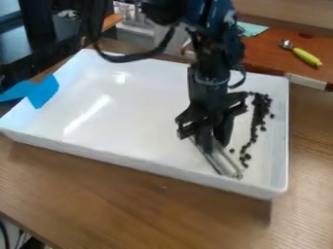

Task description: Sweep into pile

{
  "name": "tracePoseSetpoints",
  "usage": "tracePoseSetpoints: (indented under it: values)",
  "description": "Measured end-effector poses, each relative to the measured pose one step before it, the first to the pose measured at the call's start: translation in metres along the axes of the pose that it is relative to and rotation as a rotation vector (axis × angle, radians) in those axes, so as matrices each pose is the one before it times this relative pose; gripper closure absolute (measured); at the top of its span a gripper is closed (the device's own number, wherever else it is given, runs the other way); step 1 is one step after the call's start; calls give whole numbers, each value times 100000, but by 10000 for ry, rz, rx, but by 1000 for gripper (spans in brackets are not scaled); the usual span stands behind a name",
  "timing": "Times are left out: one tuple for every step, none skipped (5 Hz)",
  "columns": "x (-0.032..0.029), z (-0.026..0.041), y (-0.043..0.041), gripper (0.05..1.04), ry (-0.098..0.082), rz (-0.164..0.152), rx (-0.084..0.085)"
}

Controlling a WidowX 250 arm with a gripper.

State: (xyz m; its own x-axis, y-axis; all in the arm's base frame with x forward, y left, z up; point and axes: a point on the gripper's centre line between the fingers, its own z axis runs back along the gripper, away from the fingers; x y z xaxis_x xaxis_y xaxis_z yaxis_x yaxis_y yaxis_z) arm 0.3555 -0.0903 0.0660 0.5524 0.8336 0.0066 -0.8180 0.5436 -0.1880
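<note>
White tray [130, 163] on a wood-grain bench [130, 202], blue tape [43, 92] at its rim, end effector [216, 143] clenched on a metal tool [226, 165], dark bits [256, 126] strewn inside near the right wall, yellow-handled spoon [305, 57] on reddish wood behind.

"What's on the reddish-brown surface [267, 54] at the upper right?"

"A utensil [305, 56], lying at a slant. Its metal head points to the upper left, its yellow-green handle to the lower right."

"And that pale teal piece [252, 29] near it?"

"Cloth or paper, I can't tell which."

"Anything over on the left?"

"Bright blue tape [44, 91]."

"And lower down?"

"The brown, wood-grained table [130, 199], with a dark cable [5, 236] curving at the bottom left corner."
</note>
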Motion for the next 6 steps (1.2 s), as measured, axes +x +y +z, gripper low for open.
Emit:
tracePoseSetpoints:
  values:
    - [1166, -243, -1382, 748, -93, 510, -70]
    - [669, -205, -1107, 748, -64, 183, -94]
    - [730, 19, -437, 748, -28, 239, 18]
    - [1237, -94, -612, 748, -80, 402, -3]
    - [1623, -39, -817, 748, -52, 490, -35]
    - [1867, -66, -1063, 748, -143, 430, -24]
